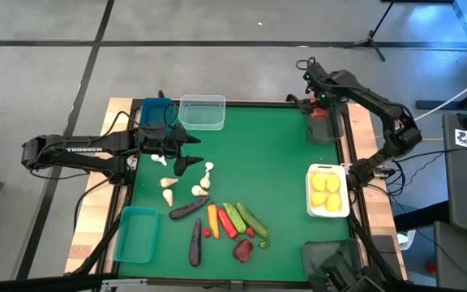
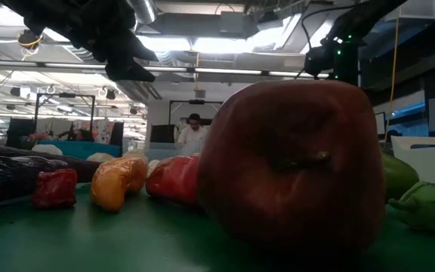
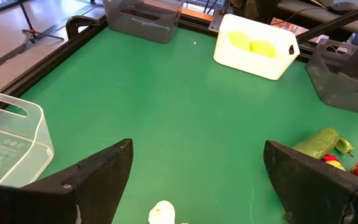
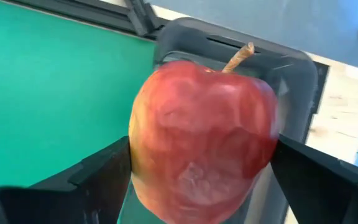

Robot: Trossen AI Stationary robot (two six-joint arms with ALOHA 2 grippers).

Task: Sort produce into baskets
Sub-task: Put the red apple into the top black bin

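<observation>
At the near edge of the tabletop a red apple (image 1: 242, 250) lies just right of the middle, with a small green piece (image 1: 263, 242) just beside it. A dark basket (image 1: 327, 261) sits at the near right corner and a teal basket (image 1: 136, 235) at the near left corner. Between them, a little farther in, the loose produce lies close together: 2 purple eggplants (image 1: 194, 242), 1 orange carrot (image 1: 212, 216), a red pepper (image 1: 227, 223), 2 green cucumbers (image 1: 252, 219) and tiny red berries (image 1: 206, 233).

At the right edge, about halfway back, the white basket (image 1: 311, 195) holds the yellow lemons (image 1: 326, 191). Left of the middle, 6 white garlic pieces (image 1: 169, 195) are scattered on the green surface. The left gripper (image 1: 183, 156) hangs over the farthest of them, its claw spread wide and holding nothing; its wrist view shows 1 garlic (image 3: 162, 213) on the surface between the 2 fingers.

Along the far edge the blue basket (image 1: 154, 109) stands at the left corner with the clear basket (image 1: 202, 112) touching its right side. At the far right corner stands a second dark basket (image 1: 328, 130). The right gripper (image 4: 201, 162) hovers over it, its claw set wide around a second red apple (image 4: 204, 124), 1 finger against each side, stem up.
</observation>
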